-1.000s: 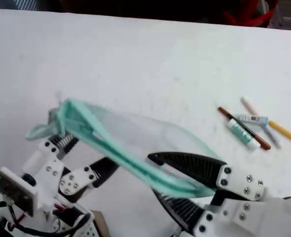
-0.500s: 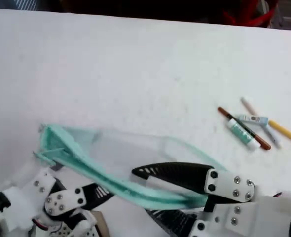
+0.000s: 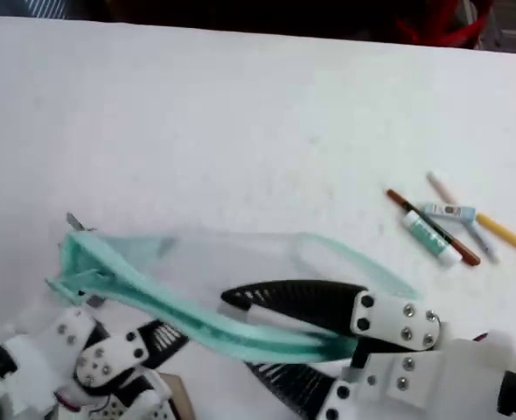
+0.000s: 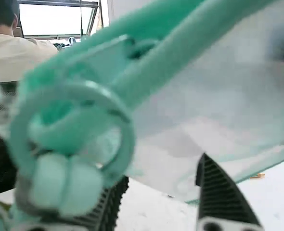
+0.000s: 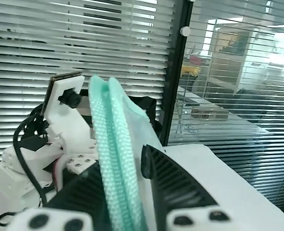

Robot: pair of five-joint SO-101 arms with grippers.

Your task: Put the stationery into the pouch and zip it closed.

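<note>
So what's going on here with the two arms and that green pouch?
The right gripper has its fingers shut on the zip edge of the clear, teal-edged pouch, low over the table. The left gripper is at the pouch's other end, by the zip pull ring. The stationery lies on the table, not yet in.

Translucent plastic pouch with teal zipper band [image 3: 240, 258] along the white table's [image 3: 240, 105] front edge, left gripper [image 4: 161, 187] at its left end, right gripper [image 3: 245, 334] clamped on its right end, cluster of pens and a glue stick [image 3: 442, 229] near the right edge, well apart from it.
</note>
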